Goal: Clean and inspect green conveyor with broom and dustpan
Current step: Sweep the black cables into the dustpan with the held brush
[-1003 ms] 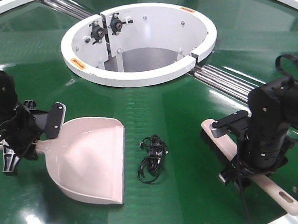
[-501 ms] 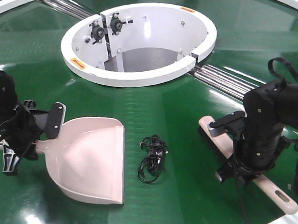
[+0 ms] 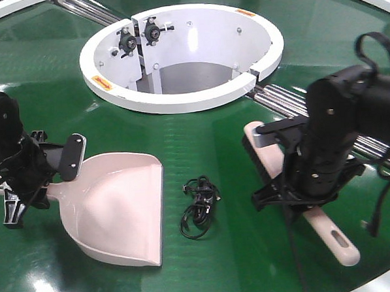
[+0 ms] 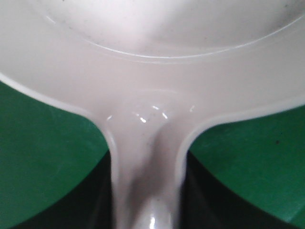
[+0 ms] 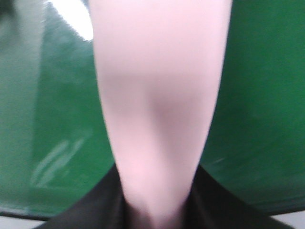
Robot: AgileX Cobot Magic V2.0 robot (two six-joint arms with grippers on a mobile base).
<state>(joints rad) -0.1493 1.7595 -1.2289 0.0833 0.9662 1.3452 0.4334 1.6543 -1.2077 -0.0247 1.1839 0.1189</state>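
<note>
Here we are on the conveyor (image 3: 201,139), and the thing to watch is the black cord (image 3: 198,208), a loose tangle lying on the green belt. Everything is placed from that cord.

The dustpan (image 3: 120,209) sits just left of the cord, its straight lip facing the cord and a narrow strip of green between them. The left gripper (image 3: 43,177) is on the pan's far side from the cord. The left wrist view shows the handle neck (image 4: 145,181) running down between dark jaws, so they are clamped on it.

The broom (image 3: 332,233) is out to the cord's right, well apart, with its bristle end up and to the left, nearer the cord. The right gripper (image 3: 294,173) is closed around the broom's middle, and the right wrist view shows the pale handle (image 5: 157,119) pinched between the jaws. I cannot tell whether the bristles touch the belt.

My read is that the sweep is about to start. To do it well:

- Bring the bristles down beyond the cord's right side.
- Keep them flat on the glossy belt.
- Draw one slow stroke leftward into the pan.
- Press the pan lip hard against the belt, or the light cord will slip under it.
- Avoid a fast flick, which could snag the tangle and toss it past the pan.
</note>
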